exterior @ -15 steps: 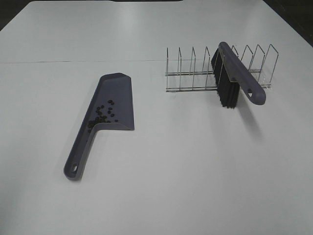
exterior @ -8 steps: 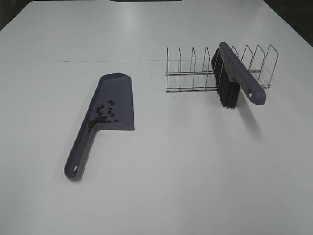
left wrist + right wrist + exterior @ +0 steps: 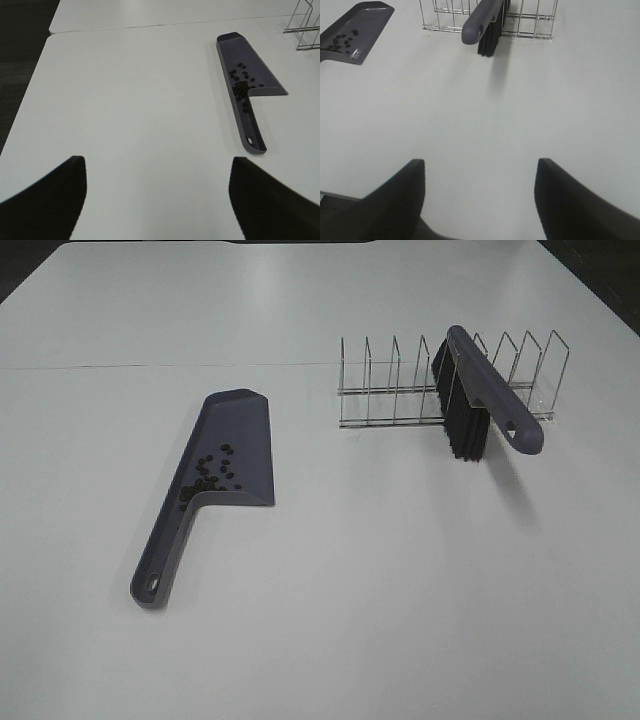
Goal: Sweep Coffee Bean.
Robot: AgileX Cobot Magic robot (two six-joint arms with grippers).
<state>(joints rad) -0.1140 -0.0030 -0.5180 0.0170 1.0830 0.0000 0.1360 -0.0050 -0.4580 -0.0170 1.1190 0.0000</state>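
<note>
No text, label, brand, number or sign can be read in any of the three views.

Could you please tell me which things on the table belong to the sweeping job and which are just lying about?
Part of the job:
- coffee beans, lying in the dustpan
- dustpan
- brush, resting in the rack

Just lying about:
- wire rack
</note>
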